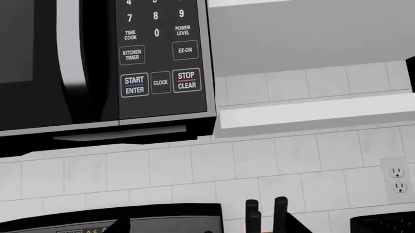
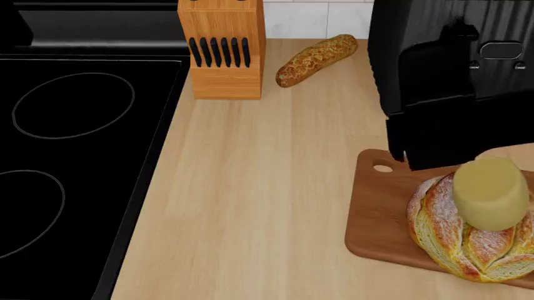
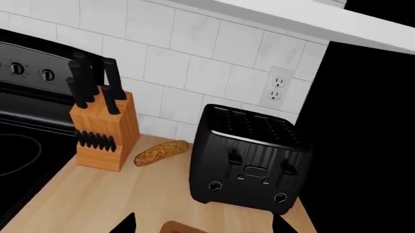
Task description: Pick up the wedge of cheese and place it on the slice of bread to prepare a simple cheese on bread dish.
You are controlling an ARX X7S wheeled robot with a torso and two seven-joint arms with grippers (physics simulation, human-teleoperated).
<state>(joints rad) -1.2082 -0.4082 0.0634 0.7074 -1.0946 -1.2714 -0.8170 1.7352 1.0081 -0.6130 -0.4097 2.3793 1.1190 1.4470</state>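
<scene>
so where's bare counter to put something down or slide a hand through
The widest free patch is the wooden counter between the stovetop and the cutting board, running back to the knife block. It is crowded on the other side: toaster, board, round loaf with the cheese on it. The baguette fills the block-toaster gap.
</scene>
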